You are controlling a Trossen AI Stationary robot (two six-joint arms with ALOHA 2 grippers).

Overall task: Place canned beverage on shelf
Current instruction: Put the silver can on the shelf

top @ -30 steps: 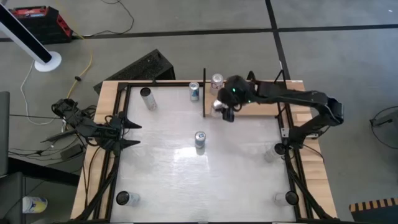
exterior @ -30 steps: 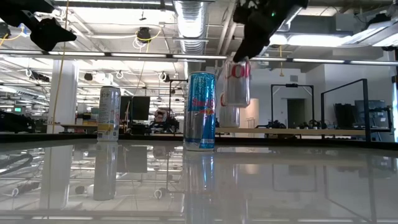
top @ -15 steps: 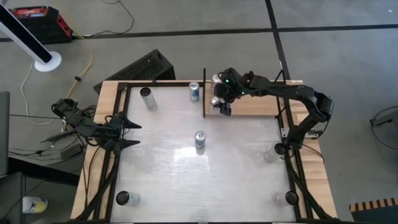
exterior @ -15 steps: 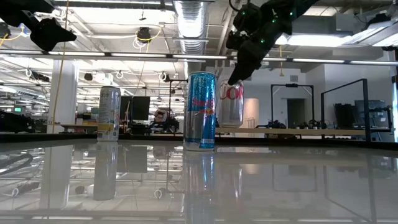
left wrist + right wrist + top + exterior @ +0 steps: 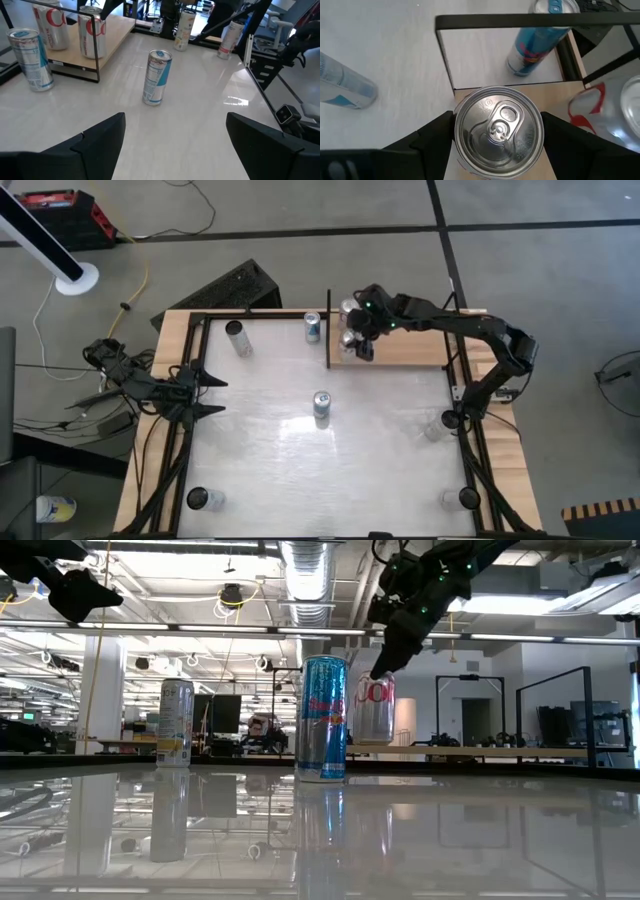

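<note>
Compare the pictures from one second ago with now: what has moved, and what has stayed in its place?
The right gripper carried the silver can from the shelf's front edge farther onto the shelf and lowered it beside the can already there; its fingers still flank it. The left gripper and the blue can on the table stayed put.

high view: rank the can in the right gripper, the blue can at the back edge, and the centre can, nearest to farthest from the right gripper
1. Held can, between the right gripper's fingers, at the shelf's left end.
2. Blue can, just left of the shelf at the back edge.
3. Centre can, mid-table, well forward.
</note>
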